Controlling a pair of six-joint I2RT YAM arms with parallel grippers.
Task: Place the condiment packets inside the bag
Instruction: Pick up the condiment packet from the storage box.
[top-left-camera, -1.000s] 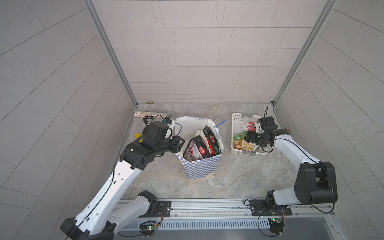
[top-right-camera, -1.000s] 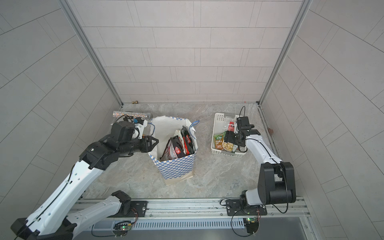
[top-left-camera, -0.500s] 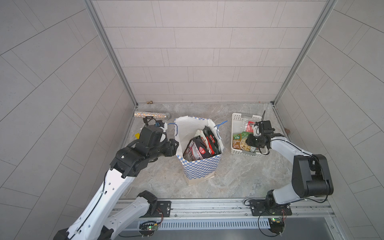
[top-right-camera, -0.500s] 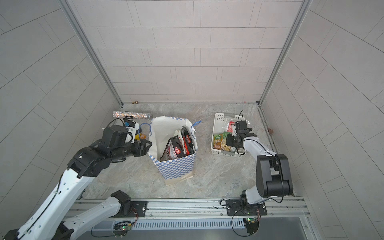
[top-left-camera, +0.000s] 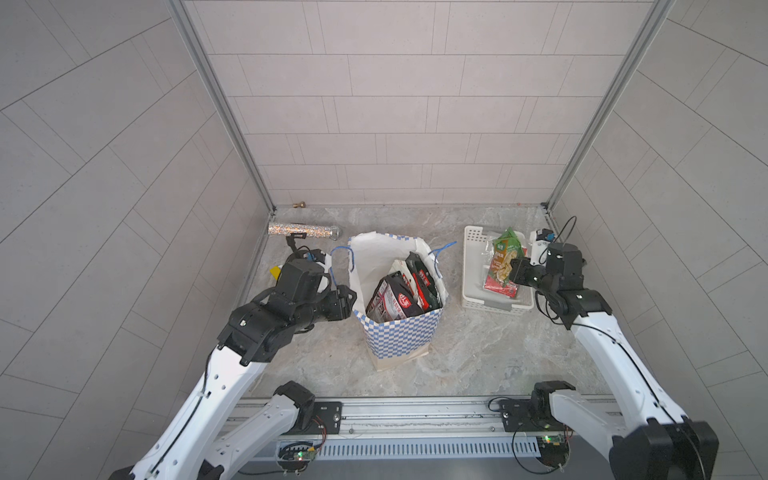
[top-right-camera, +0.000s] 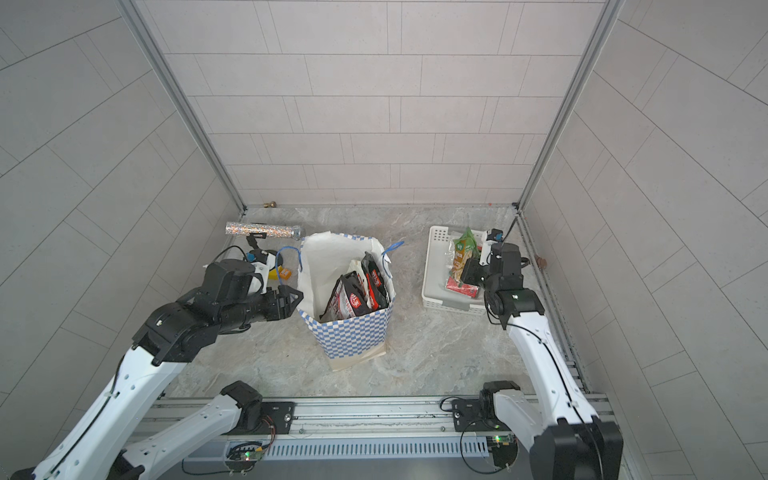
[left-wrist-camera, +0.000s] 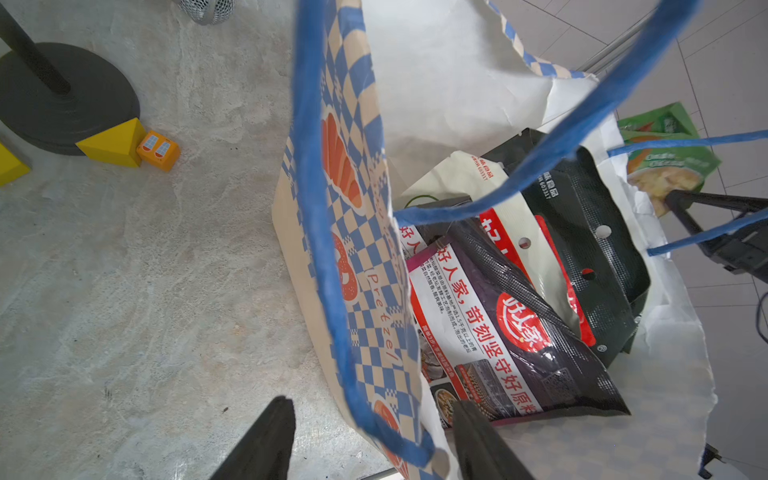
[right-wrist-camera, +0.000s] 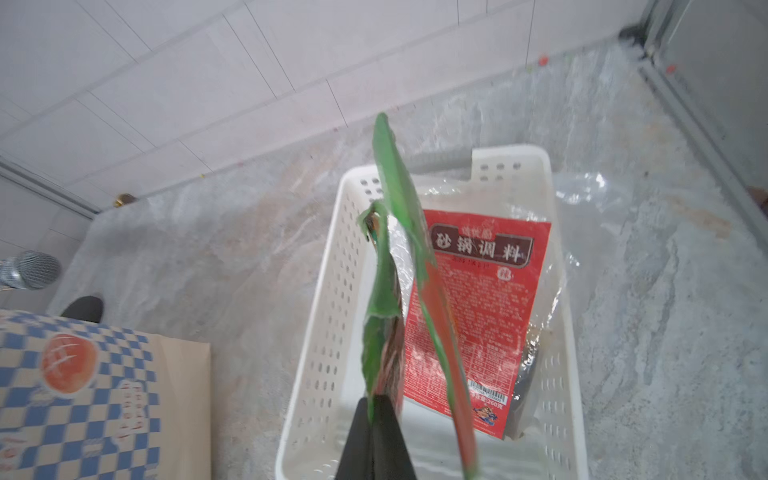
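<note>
Right hand (right-wrist-camera: 376, 405): we see it newly clamped on the green packet (right-wrist-camera: 390, 257), held upright over the basket (right-wrist-camera: 316, 332).
Left hand (left-wrist-camera: 372, 405): apart, straddling the bag (left-wrist-camera: 357, 266) wall, perhaps touching.
Meaning: carry next; red packet (right-wrist-camera: 478, 324) remains.

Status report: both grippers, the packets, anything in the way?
Right gripper shut on green-orange packet over basket. Left gripper open, astride bag rim. Black-and-red packets in bag; red packet in basket. Path clear.
</note>
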